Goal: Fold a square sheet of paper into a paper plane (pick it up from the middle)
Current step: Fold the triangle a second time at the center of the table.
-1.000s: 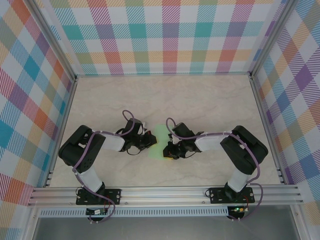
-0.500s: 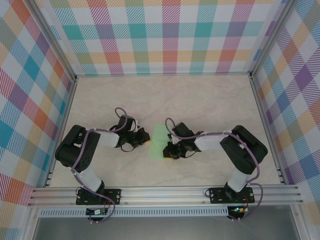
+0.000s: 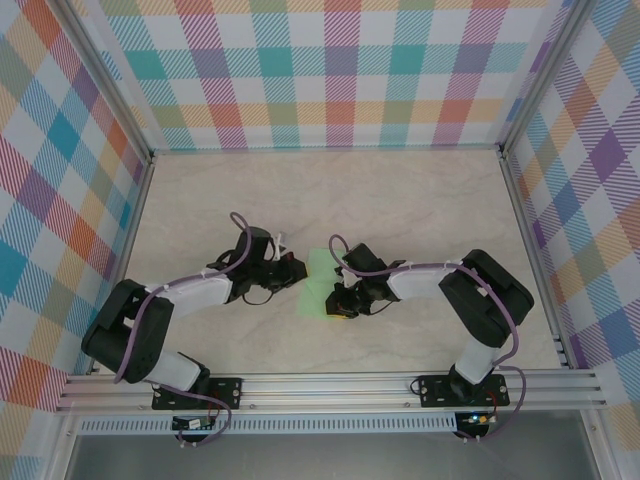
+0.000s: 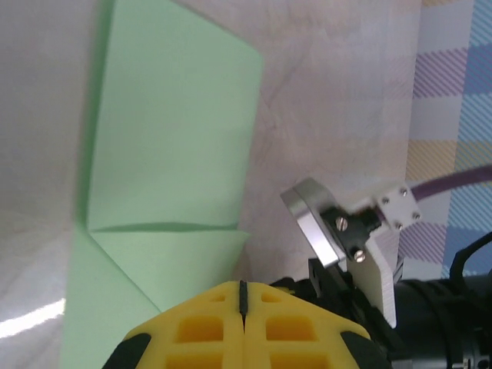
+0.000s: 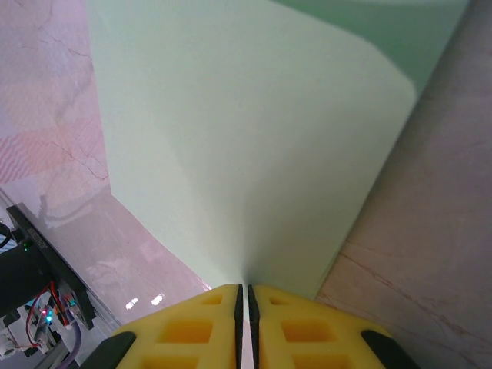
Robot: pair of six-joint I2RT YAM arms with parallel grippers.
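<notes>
Evidently the sheet of paper (image 3: 318, 283) sits mid-table with first creases, no dart yet. The right gripper (image 5: 244, 296), at its 5 o'clock, rests part open at its edge; the left gripper (image 4: 242, 296), at 9 o'clock, is closed.

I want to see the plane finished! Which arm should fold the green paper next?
Probably the left. The right pincer rests part open at the edge of the paper, which curls up from it. The left pincer is shut at the paper, not clearly gripping it.
</notes>
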